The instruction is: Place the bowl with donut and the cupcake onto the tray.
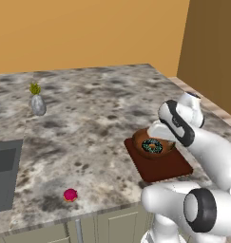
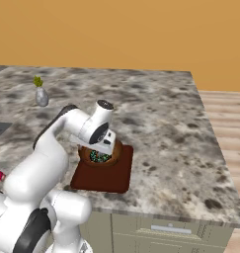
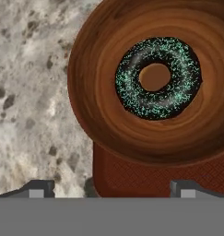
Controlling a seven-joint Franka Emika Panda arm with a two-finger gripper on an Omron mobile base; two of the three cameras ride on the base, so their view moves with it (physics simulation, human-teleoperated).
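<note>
Now, pincer: we see our gripper [image 3: 111,188] with its two dark tips spread wide apart and nothing between them; it hangs just above the bowl's rim.
Arm: in the left base view our white arm [image 1: 207,152] bends over the tray's right side and covers part of the bowl.
Bowl: the brown wooden-looking bowl [image 3: 104,115] sits on the tray, at its far end, upright; part of its rim juts past the tray's edge over the counter.
Donut: the chocolate-iced donut [image 3: 158,78] with teal sprinkles lies flat inside the bowl, slightly off centre.
Tray: the dark reddish-brown tray [image 1: 164,168] lies flat near the counter's front edge; its near half is bare.
Cupcake: the pink-topped cupcake [image 1: 70,195] stands on the counter close to the front edge, well apart from the tray, to its left.
Counter: we look over a grey speckled stone counter [image 1: 98,118].
Vase: a grey vase [image 1: 38,105] with a yellow-green sprig stands far back on the left.
Sink: a grey sink basin [image 1: 4,173] is set into the counter at the left edge.
</note>
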